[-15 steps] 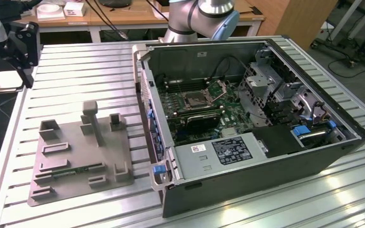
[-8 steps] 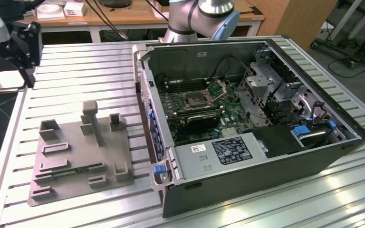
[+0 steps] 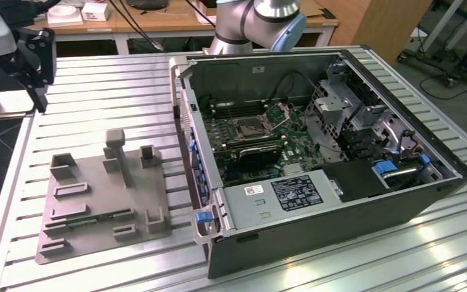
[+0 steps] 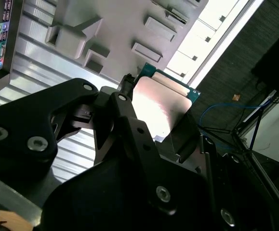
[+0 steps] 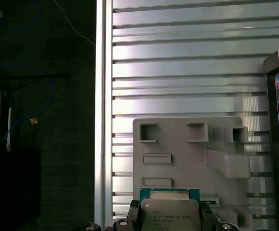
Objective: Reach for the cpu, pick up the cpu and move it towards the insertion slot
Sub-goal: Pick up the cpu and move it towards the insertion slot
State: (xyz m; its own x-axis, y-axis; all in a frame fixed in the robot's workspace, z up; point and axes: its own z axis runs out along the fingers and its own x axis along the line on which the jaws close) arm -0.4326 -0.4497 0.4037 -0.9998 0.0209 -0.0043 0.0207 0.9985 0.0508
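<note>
Near the edge of the table (image 3: pixel 87 91) at the exterior view's left, the gripper (image 4: pixel 156 113) clamps the cpu (image 5: pixel 170 214) clear of the grey tray (image 3: pixel 95 182): pickup done, the insertion slot (image 3: pixel 252 126) well apart, not yet reached.

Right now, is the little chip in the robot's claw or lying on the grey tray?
In the claw: the gripper pinches the cpu on both sides, away from the grey tray.

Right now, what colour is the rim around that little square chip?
Blue-green, framing the silver top of the cpu; clearest in the first wrist view.
</note>
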